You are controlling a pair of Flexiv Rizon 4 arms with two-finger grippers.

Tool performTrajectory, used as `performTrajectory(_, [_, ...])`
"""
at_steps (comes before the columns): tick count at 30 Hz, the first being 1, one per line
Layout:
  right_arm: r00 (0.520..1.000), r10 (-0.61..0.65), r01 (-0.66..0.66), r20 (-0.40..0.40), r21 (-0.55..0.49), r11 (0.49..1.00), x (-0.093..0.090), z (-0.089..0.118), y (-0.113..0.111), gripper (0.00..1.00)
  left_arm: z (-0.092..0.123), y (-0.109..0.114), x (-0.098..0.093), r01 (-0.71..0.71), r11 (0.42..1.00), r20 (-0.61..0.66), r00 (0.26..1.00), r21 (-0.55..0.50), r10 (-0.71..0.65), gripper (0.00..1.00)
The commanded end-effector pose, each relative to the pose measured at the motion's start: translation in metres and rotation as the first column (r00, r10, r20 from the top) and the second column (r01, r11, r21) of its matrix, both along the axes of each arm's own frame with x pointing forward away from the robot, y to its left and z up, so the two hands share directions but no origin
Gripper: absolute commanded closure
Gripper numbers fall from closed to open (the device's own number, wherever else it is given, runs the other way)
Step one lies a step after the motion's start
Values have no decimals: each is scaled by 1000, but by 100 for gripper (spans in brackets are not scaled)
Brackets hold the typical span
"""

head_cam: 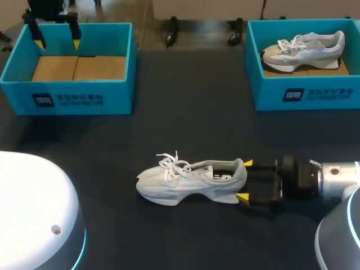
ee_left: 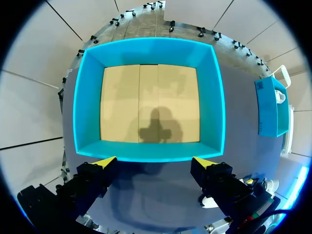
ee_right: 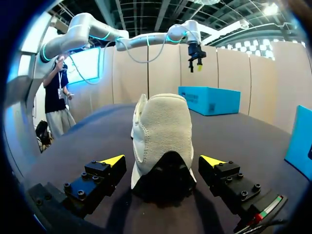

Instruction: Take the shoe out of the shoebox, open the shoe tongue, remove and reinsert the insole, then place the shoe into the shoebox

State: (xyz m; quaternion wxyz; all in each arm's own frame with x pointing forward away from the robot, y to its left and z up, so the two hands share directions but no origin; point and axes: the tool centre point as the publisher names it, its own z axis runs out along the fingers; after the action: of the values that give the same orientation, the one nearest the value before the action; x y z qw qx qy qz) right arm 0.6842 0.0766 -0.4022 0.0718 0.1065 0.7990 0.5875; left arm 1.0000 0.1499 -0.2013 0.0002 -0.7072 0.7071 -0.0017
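The right gripper point(head_cam: 245, 180) point(ee_right: 163, 161) lies low on the tabletop point(head_cam: 185, 112), its fingers spread wide to either side of the white shoe's point(head_cam: 185, 180) point(ee_right: 163, 126) heel, not clamping it. The shoe stands upright mid-table. The left gripper point(head_cam: 57, 40) point(ee_left: 153, 161) hangs wide open and empty above the left shoebox point(head_cam: 67, 90) point(ee_left: 87, 97). A second shoe point(head_cam: 304, 50) sits in the right shoebox point(head_cam: 306, 93).

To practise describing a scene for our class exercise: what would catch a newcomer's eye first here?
A white shoe sits mid-table, its heel between the right arm's open fingers. The left arm's fingers hang over the empty blue shoebox at the far left; a second shoe lies in the far-right shoebox.
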Motion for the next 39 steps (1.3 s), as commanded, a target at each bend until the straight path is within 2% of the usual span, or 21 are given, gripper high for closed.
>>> performTrajectory(1, [1000,14,-14,-2,-4,1000,2,-5,11,0,1,0,0,0,1000,-2,1000,1,0,0])
performTrajectory(39, [996,84,-84,8,25,996,9,-7,42,0,1,0,0,0,1000,-2,1000,1,0,0])
